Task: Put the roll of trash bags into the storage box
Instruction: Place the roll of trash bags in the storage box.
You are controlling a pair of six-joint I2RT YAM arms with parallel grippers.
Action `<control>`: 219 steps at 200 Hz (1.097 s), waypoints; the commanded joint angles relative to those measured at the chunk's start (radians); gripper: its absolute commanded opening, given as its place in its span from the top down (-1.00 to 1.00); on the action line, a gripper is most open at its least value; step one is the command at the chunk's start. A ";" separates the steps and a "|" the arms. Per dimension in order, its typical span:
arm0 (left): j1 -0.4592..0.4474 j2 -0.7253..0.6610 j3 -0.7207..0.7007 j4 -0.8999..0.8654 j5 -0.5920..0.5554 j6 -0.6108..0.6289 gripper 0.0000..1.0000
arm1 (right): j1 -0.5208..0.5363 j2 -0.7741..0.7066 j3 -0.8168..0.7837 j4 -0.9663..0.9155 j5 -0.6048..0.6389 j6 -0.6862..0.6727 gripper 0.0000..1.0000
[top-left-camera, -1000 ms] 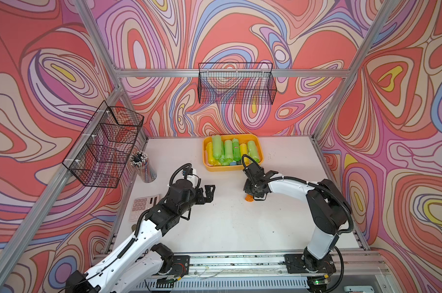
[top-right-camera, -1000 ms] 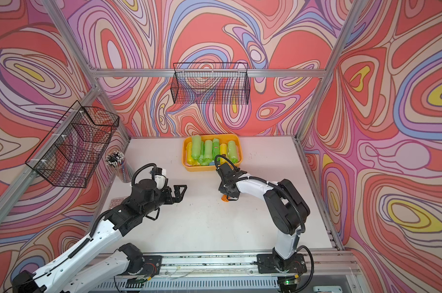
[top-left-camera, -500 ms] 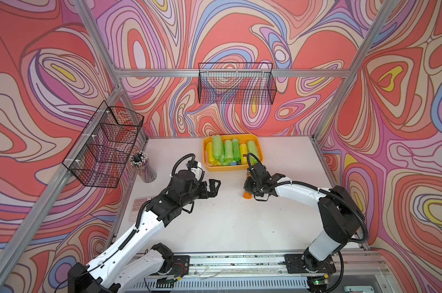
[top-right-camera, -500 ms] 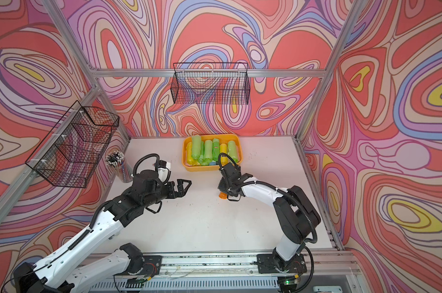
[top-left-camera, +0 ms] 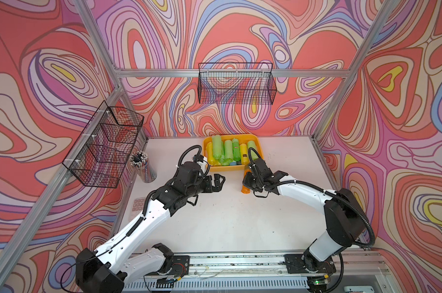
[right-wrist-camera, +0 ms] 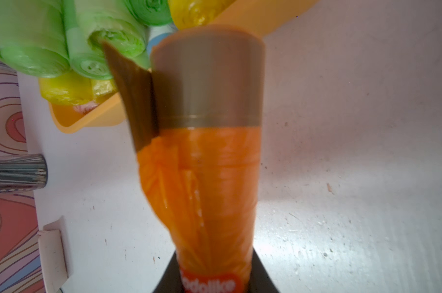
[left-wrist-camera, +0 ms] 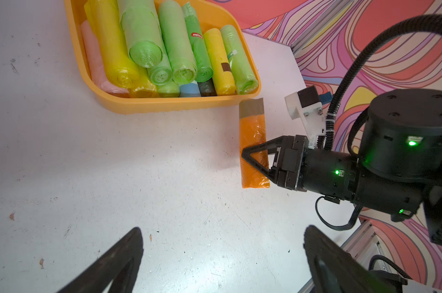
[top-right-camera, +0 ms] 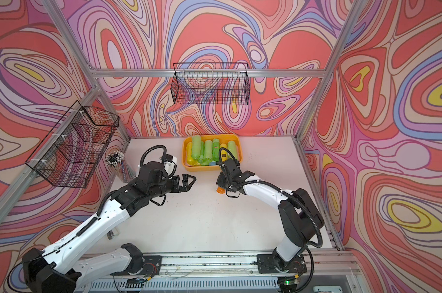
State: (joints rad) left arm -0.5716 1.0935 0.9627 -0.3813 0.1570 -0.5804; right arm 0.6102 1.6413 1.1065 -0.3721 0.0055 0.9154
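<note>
The roll of trash bags (left-wrist-camera: 253, 132) is orange with a brown taped end that points at the storage box (left-wrist-camera: 164, 105), an orange-yellow tub with several green and yellow rolls in it. My right gripper (left-wrist-camera: 253, 159) is shut on the roll's lower half, low over the table just in front of the box's near right corner. Both top views show this roll (top-left-camera: 245, 188) (top-right-camera: 220, 189), gripper (top-left-camera: 250, 180) and box (top-left-camera: 257, 140) (top-right-camera: 236, 142). The right wrist view has the roll (right-wrist-camera: 209, 165) between the jaws, box (right-wrist-camera: 93, 119) behind. My left gripper (top-left-camera: 221, 180) (left-wrist-camera: 222, 241) hangs open and empty to the left.
A cup of pencils (top-left-camera: 143, 167) stands at the table's left edge, under a black wire basket (top-left-camera: 106, 144) on the left wall. Another wire basket (top-left-camera: 236, 83) hangs on the back wall above the box. A pink keypad card (top-left-camera: 138, 204) lies near the left arm.
My right gripper has closed on the orange roll and shifted it slightly toward the box. The left arm has reached forward and to the right, still open.
</note>
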 commanded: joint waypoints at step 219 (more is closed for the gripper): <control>0.026 0.129 0.169 -0.081 0.086 0.013 -0.99 | -0.116 0.264 0.537 -0.049 -0.015 -0.330 0.67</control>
State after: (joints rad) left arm -0.5537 1.1969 1.1030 -0.4614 0.1997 -0.5541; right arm 0.5144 1.8378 1.5398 -0.3809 -0.0490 0.6926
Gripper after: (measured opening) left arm 0.997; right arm 0.257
